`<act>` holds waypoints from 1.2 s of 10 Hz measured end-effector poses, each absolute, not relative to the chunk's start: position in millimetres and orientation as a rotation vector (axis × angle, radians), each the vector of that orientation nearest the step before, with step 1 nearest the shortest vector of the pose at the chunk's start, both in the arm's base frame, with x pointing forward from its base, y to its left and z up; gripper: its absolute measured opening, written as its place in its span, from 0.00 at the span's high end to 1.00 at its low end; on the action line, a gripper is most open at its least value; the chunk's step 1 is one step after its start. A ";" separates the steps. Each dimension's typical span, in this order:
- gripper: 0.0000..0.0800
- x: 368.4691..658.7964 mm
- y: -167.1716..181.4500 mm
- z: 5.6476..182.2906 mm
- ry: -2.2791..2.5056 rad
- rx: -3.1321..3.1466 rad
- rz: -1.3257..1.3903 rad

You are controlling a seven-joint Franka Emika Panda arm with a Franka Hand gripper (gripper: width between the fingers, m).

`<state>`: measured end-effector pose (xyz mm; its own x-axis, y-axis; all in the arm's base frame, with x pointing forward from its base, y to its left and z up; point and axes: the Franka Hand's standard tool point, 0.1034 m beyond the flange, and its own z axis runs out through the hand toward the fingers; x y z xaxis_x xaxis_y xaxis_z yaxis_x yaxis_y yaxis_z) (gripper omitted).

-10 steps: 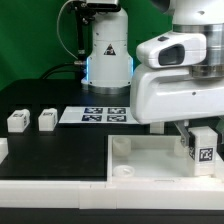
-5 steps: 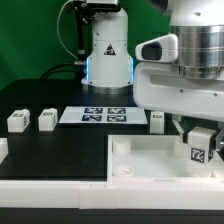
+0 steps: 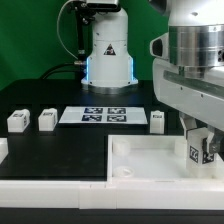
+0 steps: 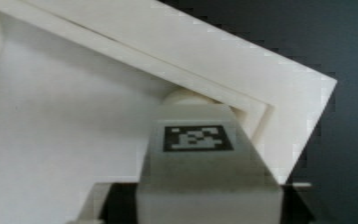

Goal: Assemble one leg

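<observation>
My hand (image 3: 201,150) pinches the leg (image 3: 201,152) and has spent the last second rotating it over the big white panel (image 3: 140,160) near the counter's front right corner. I judge it's seating into a socket.

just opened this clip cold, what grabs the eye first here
The big white arm fills the exterior view's right, its gripper closed on a small tagged leg held over the corner of the large flat white panel. In the wrist view that leg sits at the panel's corner. Three more legs lie on the black table beside the marker board.
</observation>
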<state>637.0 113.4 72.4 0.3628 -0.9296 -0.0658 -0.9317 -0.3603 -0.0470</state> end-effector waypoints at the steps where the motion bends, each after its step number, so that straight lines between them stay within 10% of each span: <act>1: 0.53 636.7 113.5 71.8 1.696 -2.554 0.042; 2: 0.29 636.7 113.5 71.8 1.633 -2.594 0.039; 4: 0.21 636.6 113.3 71.4 1.402 -2.725 0.029; 12: 0.19 642.1 114.5 77.1 -0.028 -3.069 -0.042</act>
<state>642.1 114.5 77.1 0.9995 0.0175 0.0279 0.0194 -0.9972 -0.0719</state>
